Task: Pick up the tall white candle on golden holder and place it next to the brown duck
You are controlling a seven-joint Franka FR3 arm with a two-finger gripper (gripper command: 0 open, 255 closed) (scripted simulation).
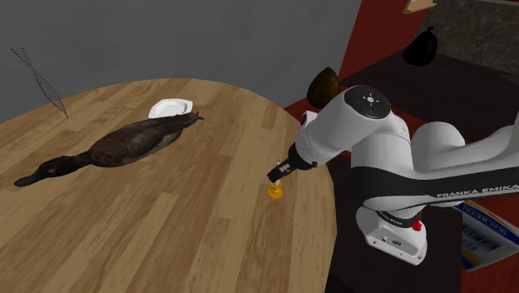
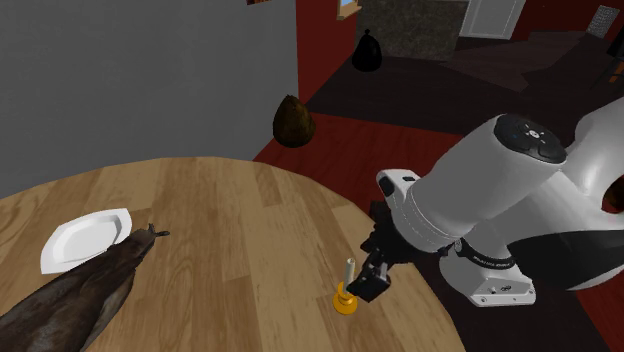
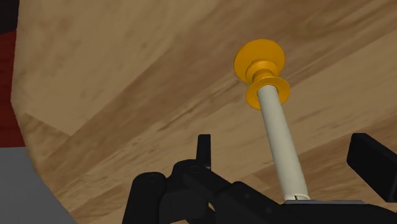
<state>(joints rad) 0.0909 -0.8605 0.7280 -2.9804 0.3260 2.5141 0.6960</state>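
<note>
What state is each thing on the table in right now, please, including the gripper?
candle: upright on the table in its golden holder, not gripped.
gripper: open, straddling the candle.
duck: lying on the table, away from the candle.
plate: flat on the table by the duck's tail.

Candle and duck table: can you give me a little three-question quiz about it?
1. True or false: the candle lies flat on the table.
2. What white thing sits by the tail of the duck?
3. The hand has its fingers: A) open, either side of the candle; B) shut on the duck; C) shut on nothing.
Key: 1 false, it stands upright. 2 the plate. 3 A.
</note>
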